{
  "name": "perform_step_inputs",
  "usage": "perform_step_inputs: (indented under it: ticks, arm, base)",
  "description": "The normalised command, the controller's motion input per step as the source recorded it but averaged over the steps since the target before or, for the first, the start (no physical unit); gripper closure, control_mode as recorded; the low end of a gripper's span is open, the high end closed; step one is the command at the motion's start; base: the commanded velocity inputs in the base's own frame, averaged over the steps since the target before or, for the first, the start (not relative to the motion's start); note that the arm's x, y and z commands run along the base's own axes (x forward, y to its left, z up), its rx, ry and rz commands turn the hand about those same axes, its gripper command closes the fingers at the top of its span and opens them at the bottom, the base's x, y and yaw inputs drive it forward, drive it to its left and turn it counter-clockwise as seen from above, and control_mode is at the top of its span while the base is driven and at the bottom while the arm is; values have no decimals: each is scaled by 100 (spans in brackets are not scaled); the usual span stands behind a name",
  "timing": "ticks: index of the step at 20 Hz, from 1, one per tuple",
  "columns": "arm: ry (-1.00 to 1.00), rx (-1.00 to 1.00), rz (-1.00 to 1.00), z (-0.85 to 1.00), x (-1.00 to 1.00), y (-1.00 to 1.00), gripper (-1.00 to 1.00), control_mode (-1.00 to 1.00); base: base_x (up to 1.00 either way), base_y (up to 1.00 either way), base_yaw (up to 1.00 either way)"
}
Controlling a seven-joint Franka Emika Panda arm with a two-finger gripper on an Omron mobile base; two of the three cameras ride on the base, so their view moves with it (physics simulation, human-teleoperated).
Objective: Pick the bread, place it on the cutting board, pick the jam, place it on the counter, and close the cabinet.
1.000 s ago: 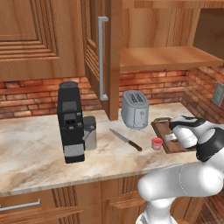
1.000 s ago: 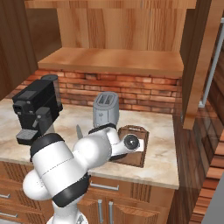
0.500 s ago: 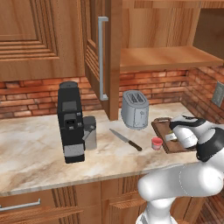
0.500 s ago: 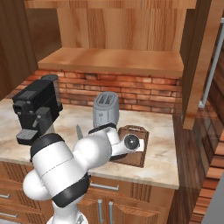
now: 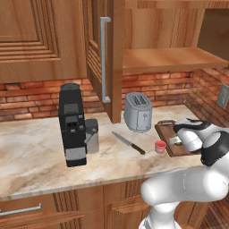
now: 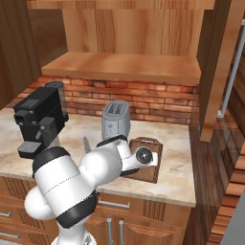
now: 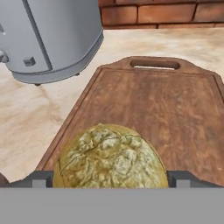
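The bread (image 7: 111,157), a bumpy olive-brown lump, lies on the near end of the dark wooden cutting board (image 7: 175,100). My gripper (image 7: 111,180) is low over it, open, with one fingertip close on each side of the lump. From the left base view the hand (image 5: 179,139) hovers over the cutting board (image 5: 166,132), and the small red jam (image 5: 160,146) stands on the counter (image 5: 36,152) just left of the board. The cabinet (image 5: 105,58) above has its door swung open. My arm covers part of the cutting board (image 6: 153,168) in the right base view.
A silver toaster (image 5: 137,112) stands to the left of the board's handle end. A knife (image 5: 129,143) lies on the counter left of the jam. A black coffee machine (image 5: 72,123) is further left. The brick wall runs behind.
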Motion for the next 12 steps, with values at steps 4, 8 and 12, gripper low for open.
perform_step_inputs:
  ticks: [4,8,12]
  arm:
    - [-3,0,0,7,-21,0,-100,-100]
    - [-7,0,0,33,-19,0,-100,-100]
    - [-8,0,0,40,-12,0,-100,-100]
  base:
    - [0,0,0]
    - [0,0,0]
    - [0,0,0]
